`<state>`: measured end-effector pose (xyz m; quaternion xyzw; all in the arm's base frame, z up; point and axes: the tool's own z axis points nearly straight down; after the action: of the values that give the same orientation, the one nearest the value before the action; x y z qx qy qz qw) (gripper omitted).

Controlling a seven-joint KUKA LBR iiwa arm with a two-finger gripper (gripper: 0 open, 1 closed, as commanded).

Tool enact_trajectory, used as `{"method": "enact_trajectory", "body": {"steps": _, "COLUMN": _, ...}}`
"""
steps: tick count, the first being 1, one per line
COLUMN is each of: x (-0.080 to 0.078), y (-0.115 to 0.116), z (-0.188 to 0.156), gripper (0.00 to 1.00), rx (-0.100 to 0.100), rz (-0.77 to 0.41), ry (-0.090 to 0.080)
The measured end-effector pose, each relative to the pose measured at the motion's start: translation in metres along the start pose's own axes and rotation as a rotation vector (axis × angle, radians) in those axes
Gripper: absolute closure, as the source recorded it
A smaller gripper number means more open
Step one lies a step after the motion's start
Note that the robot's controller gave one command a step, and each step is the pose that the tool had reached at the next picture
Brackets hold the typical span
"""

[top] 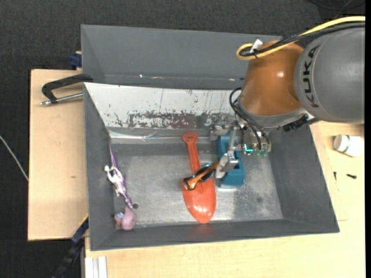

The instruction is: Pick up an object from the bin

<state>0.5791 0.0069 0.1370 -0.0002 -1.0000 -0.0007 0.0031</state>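
My gripper hangs low in the right middle of the bin, its fingers reaching past a blue block. The block lies on the bin floor beside an orange plastic spoon, whose handle points to the back wall. The gripper's black-and-orange fingers are slanted over the spoon.
A pink and purple toy figure with a long thin tail lies along the bin's left wall, far from the gripper. The arm with its orange cover comes in over the back right corner.
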Motion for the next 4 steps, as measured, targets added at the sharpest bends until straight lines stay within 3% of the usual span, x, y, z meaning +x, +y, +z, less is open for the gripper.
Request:
{"method": "enact_trajectory", "body": {"steps": 1, "x": -0.002, "y": 0.0, "z": -0.004, "gripper": 0.0, "rx": 0.0, "rz": 0.0, "ry": -0.008}}
{"method": "enact_trajectory", "body": {"steps": 2, "x": -0.012, "y": -0.012, "z": 0.021, "gripper": 0.0, "rx": 0.0, "rz": -0.126, "ry": -0.016}}
{"method": "enact_trajectory", "body": {"steps": 3, "x": 0.034, "y": -0.026, "z": 0.062, "gripper": 1.0, "rx": 0.001, "rz": -0.158, "ry": -0.003}}
{"method": "enact_trajectory", "body": {"steps": 4, "x": 0.034, "y": -0.026, "z": 0.062, "gripper": 1.0, "rx": 0.001, "rz": -0.158, "ry": -0.003}}
